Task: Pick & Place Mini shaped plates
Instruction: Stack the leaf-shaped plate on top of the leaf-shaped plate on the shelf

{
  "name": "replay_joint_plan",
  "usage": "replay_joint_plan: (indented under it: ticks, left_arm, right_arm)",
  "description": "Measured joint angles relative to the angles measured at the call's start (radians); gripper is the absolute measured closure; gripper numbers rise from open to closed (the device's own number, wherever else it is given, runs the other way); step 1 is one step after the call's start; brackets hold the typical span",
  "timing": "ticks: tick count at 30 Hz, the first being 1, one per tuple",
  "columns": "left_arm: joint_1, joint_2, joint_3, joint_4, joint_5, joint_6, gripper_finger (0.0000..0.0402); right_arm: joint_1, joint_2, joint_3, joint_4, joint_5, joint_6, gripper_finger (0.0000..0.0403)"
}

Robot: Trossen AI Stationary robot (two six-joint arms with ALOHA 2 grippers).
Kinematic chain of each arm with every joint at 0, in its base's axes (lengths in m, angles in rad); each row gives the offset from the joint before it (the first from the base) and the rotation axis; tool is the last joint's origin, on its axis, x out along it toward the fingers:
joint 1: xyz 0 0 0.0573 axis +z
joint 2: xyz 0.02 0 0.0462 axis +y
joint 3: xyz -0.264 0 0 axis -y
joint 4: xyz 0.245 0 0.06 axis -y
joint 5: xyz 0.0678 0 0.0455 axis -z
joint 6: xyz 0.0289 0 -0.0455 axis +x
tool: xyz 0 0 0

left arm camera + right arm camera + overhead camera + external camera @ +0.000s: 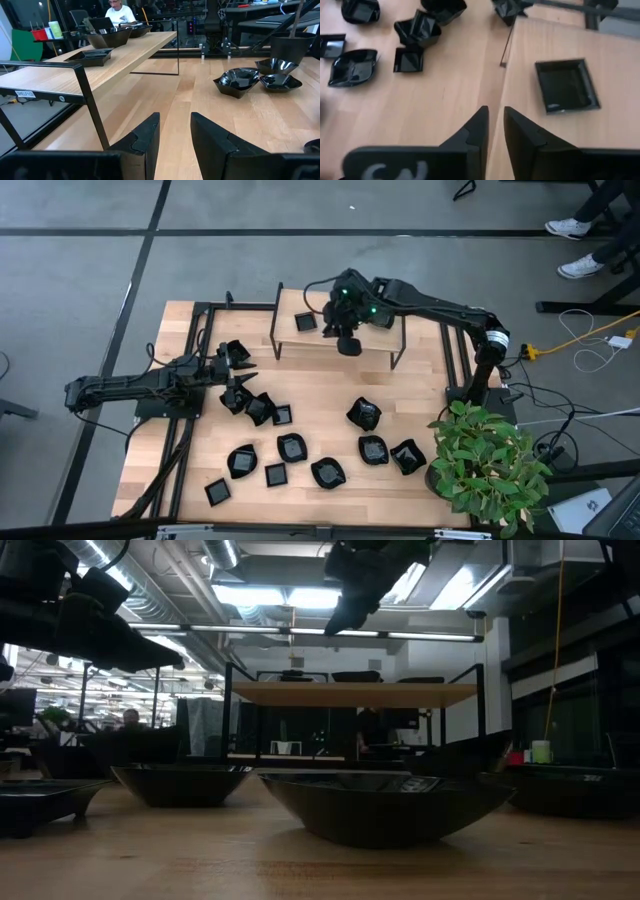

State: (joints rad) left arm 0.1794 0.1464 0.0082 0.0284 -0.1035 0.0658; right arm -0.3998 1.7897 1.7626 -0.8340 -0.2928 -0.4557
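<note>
Right gripper [494, 131] fingers slightly apart above shelf [600, 130] holding square plate [566, 85]; left gripper [175, 135] parted

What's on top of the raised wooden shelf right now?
A square black plate sits on the raised wooden shelf. The right claw hovers above the shelf, empty, and its arm covers the middle, where the left wrist view shows more dishes.

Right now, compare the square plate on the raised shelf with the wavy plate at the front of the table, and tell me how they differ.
The square plate sits up on the shelf; the wavy plate lies down on the table. The square plate has straight edges and a flat floor; the wavy plate has a rippled, rounded rim. The square plate has the right gripper close beside it, while the wavy plate has no gripper near. Both are small, glossy and black.
</note>
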Motion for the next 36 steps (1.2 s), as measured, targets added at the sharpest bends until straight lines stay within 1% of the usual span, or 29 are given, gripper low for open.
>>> replay_joint_plan:
  ticks: [3, 10, 12, 15, 18, 21, 24, 27, 31, 36]
  left_arm:
    - [0.0, 0.0, 0.0, 0.0, 0.0, 0.0, 0.0297]
    - [0.0, 0.0, 0.0, 0.0, 0.0, 0.0, 0.0297]
    - [0.0, 0.0, 0.0, 0.0, 0.0, 0.0, 0.0297]
    - [0.0, 0.0, 0.0, 0.0, 0.0, 0.0, 0.0297]
    - [0.0, 0.0, 0.0, 0.0, 0.0, 0.0, 0.0297]
    - [0.0, 0.0, 0.0, 0.0, 0.0, 0.0, 0.0297]
    - [0.0, 0.0, 0.0, 0.0, 0.0, 0.0, 0.0297]
    - [0.0, 0.0, 0.0, 0.0, 0.0, 0.0, 0.0297]
    - [0.0, 0.0, 0.0, 0.0, 0.0, 0.0, 0.0297]
    - [0.0, 0.0, 0.0, 0.0, 0.0, 0.0, 0.0297]
  right_arm:
    - [0.004, 0.0, -0.001, -0.027, 0.002, 0.005, 0.0308]
    - [0.042, 0.0, -0.001, -0.107, 0.003, 0.011, 0.0216]
    - [0.064, 0.0, -0.001, -0.124, 0.004, 0.008, 0.0198]
    - [0.104, 0.0, -0.002, -0.139, 0.003, -0.001, 0.0184]
    - [0.142, 0.0, -0.002, -0.185, -0.009, -0.05, 0.018]
    - [0.167, 0.0, -0.002, -0.261, -0.052, -0.066, 0.0185]
    - [0.186, 0.0, -0.002, -0.355, -0.075, -0.05, 0.0195]
    - [0.201, 0.0, -0.002, -0.411, -0.077, -0.014, 0.0208]
    - [0.219, 0.0, -0.002, -0.43, -0.078, 0.031, 0.0225]
    - [0.244, 0.0, -0.002, -0.418, -0.077, 0.02, 0.0242]
